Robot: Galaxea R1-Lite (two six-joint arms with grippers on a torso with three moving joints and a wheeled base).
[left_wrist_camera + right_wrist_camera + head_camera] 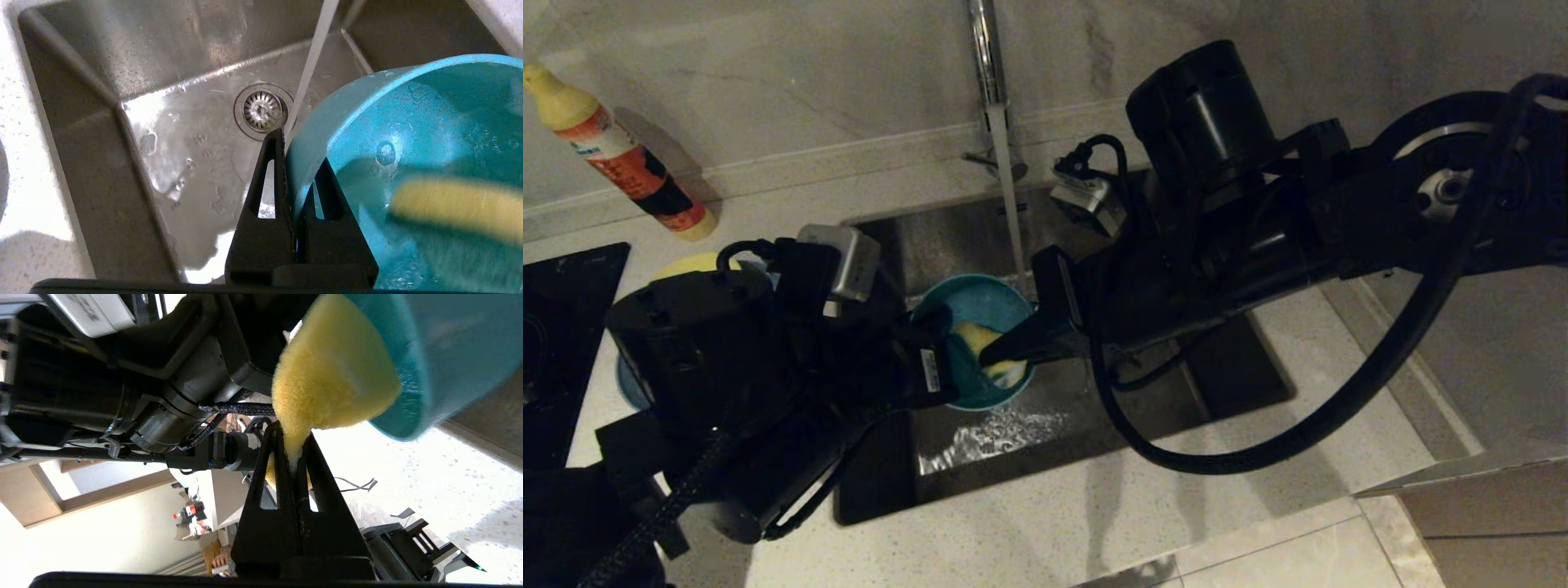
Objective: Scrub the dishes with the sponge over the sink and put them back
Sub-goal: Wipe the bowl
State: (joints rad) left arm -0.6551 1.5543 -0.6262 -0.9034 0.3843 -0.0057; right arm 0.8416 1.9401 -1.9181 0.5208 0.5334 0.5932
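Over the sink [1241, 359], teal-blue bowl [980, 306]

head view: running dim, black robot arms [727, 367] reading as near silhouettes | left wrist view: glare blooming on the wet brushed-steel sink [171, 134] floor, yellow sponge [457, 204] smearing with motion blur | right wrist view: pale speckled countertop [429, 477] overexposing, teal-blue bowl [449, 347] rim going soft

A yellow-capped bottle [621, 155] with a red label stands on the pale speckled countertop [1054, 523] near the marble wall [768, 73]. A black cooktop [556, 343] lies below the bottle.
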